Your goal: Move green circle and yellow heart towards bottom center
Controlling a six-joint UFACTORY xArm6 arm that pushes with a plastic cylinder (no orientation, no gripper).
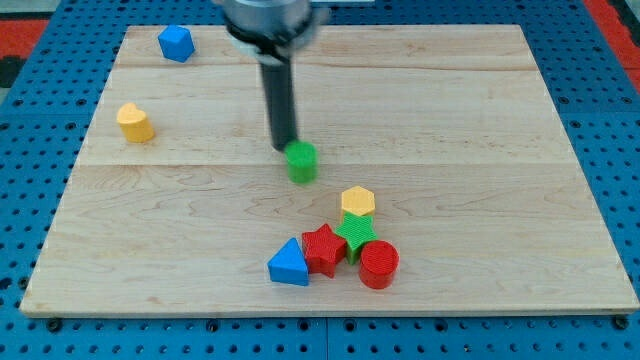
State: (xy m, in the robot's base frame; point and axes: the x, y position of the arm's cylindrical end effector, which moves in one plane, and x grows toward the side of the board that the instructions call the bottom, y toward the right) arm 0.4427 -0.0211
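Observation:
The green circle (302, 161) is a small green cylinder near the board's middle. My tip (284, 148) touches its upper left side. The rod rises from there to the view's top. The yellow heart (135, 123) sits far off at the view's left, apart from the tip. Near the bottom centre is a cluster: a yellow hexagon (357, 201), a green star (355, 234), a red star (323, 248), a red cylinder (379, 265) and a blue triangle (289, 264).
A blue hexagon-like block (176, 43) sits at the top left. The wooden board (500, 120) lies on a blue perforated surface, with its bottom edge just below the cluster.

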